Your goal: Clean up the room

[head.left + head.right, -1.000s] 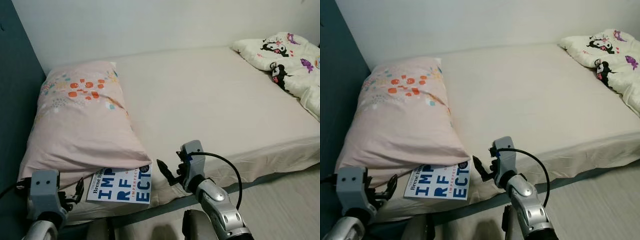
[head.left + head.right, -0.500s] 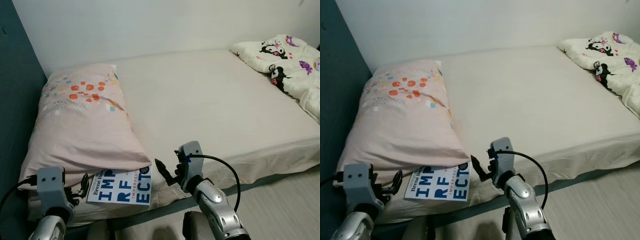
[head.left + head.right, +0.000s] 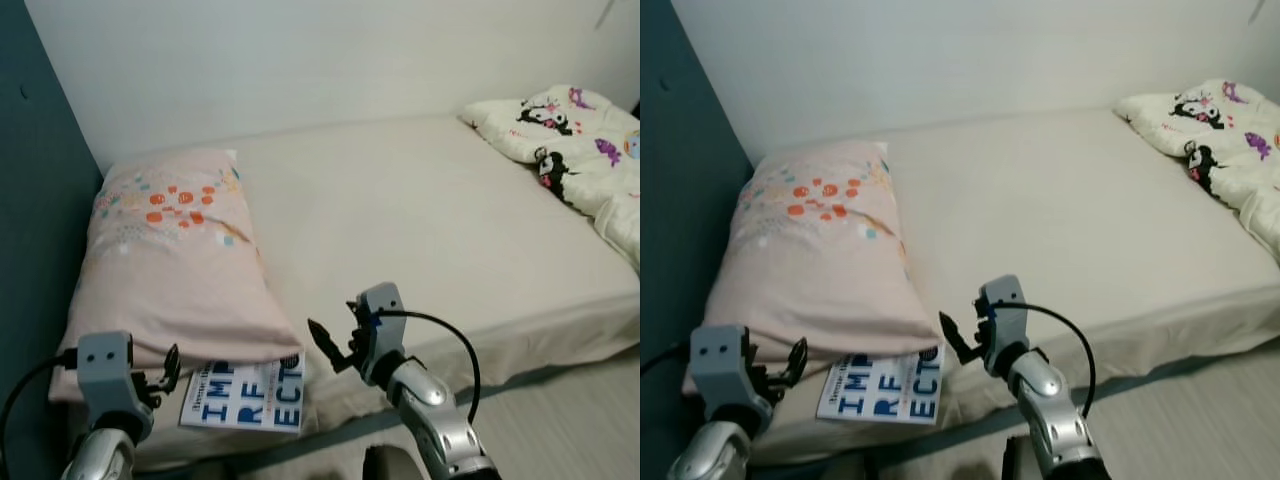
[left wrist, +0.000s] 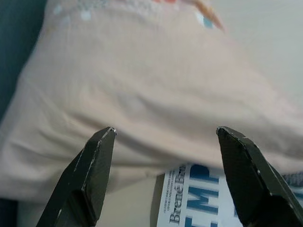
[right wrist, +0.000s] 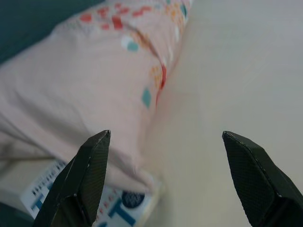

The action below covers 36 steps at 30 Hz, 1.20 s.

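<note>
The book (image 3: 245, 395) lies flat at the bed's (image 3: 430, 220) near edge, between the two end effectors, its far edge tucked under the pink pillow (image 3: 165, 260). It looks thin, stiff and light; its exposed near edge seems the best hold. Left end effector (image 4: 163, 175) and right end effector (image 5: 163, 177) hover spread, empty.

White book (image 3: 245, 397), flat, half under pink pillow (image 3: 165, 265)
</note>
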Available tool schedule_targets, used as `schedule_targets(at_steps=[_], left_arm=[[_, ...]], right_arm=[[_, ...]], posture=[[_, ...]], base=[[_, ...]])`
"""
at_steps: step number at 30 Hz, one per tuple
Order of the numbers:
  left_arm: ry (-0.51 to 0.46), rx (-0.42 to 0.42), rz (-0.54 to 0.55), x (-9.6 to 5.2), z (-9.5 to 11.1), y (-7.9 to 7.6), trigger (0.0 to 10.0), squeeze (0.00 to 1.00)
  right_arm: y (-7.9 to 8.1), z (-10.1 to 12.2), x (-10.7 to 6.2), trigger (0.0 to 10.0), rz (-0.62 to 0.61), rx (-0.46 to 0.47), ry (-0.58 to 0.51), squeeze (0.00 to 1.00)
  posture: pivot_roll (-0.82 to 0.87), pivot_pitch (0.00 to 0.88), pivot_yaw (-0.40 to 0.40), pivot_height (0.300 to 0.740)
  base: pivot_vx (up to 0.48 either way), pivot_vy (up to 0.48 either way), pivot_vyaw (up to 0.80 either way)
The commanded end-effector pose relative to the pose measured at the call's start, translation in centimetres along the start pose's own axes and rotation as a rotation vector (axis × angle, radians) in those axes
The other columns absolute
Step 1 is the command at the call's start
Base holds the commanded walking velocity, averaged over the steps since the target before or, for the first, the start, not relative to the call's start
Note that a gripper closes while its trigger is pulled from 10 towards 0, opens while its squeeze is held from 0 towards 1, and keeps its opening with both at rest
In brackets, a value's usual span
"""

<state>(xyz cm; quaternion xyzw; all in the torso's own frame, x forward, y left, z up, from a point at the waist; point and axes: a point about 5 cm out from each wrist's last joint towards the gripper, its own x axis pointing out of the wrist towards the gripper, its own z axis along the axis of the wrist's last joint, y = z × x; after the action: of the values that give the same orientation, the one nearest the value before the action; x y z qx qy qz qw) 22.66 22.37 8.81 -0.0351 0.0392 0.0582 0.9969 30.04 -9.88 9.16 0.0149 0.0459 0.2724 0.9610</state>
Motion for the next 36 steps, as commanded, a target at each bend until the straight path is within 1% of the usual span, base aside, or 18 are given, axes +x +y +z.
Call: schedule_targets(at_steps=[1, 2, 3, 12, 14, 16, 18, 27, 32, 34, 35, 36], left_arm=[[0.016, 0.001, 0.019, -0.3, -0.5, 0.3, 10.0, 0.0], [0.019, -0.002, 0.019, -0.3, -0.6, 0.3, 10.0, 0.0], [0.021, -0.002, 0.02, -0.3, -0.6, 0.3, 10.0, 0.0], [0.032, -0.012, 0.021, -0.3, -0.9, 0.2, 10.0, 0.0], [0.029, -0.011, 0.024, -0.3, -0.9, 0.2, 10.0, 0.0], [0.024, -0.013, 0.028, -0.2, -0.8, 0.2, 10.0, 0.0], [0.019, -0.014, 0.031, -0.2, -0.8, 0.2, 10.0, 0.0], [0.012, -0.021, 0.022, -0.1, -0.7, 0.0, 10.0, 0.0], [0.009, -0.03, 0.015, -0.2, -0.6, -0.2, 10.0, 0.0], [0.007, -0.04, 0.02, -0.2, -0.6, -0.2, 10.0, 0.0], [0.007, -0.044, 0.023, -0.2, -0.6, -0.1, 10.0, 0.0], [0.019, -0.037, 0.024, -0.2, -0.9, -0.1, 10.0, 0.0]], right_arm=[[0.2, -0.4, -0.2, 10.0, 0.008, 0.03, -0.003, 0.0], [0.3, -0.6, -0.2, 10.0, 0.017, 0.0, 0.02, 0.0], [0.3, -0.6, -0.1, 10.0, 0.02, -0.008, 0.028, 0.0], [0.3, -0.5, -0.1, 10.0, 0.022, -0.018, 0.018, 0.0], [0.5, -0.6, -0.1, 10.0, 0.059, -0.006, 0.025, 0.0], [0.6, -0.5, -0.1, 10.0, 0.076, -0.013, 0.02, 0.0], [0.7, -0.4, -0.2, 10.0, 0.091, 0.003, 0.022, 0.0], [0.9, -0.4, -0.2, 10.0, 0.113, -0.027, 0.012, 0.0], [1.1, -0.3, -0.2, 10.0, 0.135, -0.026, 0.008, 0.0], [1.2, -0.4, -0.2, 10.0, 0.136, 0.002, 0.015, 0.0], [1.2, -0.5, -0.3, 10.0, 0.13, 0.029, 0.008, 0.0], [1.2, -0.6, -0.3, 10.0, 0.128, 0.025, 0.018, 0.0]], posture=[[0.07, 0.13, -0.051, 0.667], [0.07, 0.129, -0.051, 0.667], [0.07, 0.129, -0.051, 0.667], [0.07, 0.128, -0.054, 0.667], [0.07, 0.13, -0.055, 0.667], [0.07, 0.13, -0.055, 0.667], [0.07, 0.126, -0.059, 0.677], [0.07, 0.125, -0.061, 0.707], [0.07, 0.121, -0.061, 0.737], [0.07, 0.121, -0.061, 0.74], [0.07, 0.121, -0.061, 0.74], [0.07, 0.114, -0.062, 0.74]], base=[[0.0, 0.0, 0.0], [0.0, 0.0, 0.0], [0.0, 0.0, 0.0], [0.0, 0.0, 0.0], [0.0, 0.0, 0.0], [0.0, 0.0, 0.0], [0.0, 0.0, 0.0], [0.0, 0.0, 0.0], [0.0, 0.0, 0.0], [0.0, 0.0, 0.0], [0.0, 0.0, 0.0], [0.0, 0.0, 0.0]])
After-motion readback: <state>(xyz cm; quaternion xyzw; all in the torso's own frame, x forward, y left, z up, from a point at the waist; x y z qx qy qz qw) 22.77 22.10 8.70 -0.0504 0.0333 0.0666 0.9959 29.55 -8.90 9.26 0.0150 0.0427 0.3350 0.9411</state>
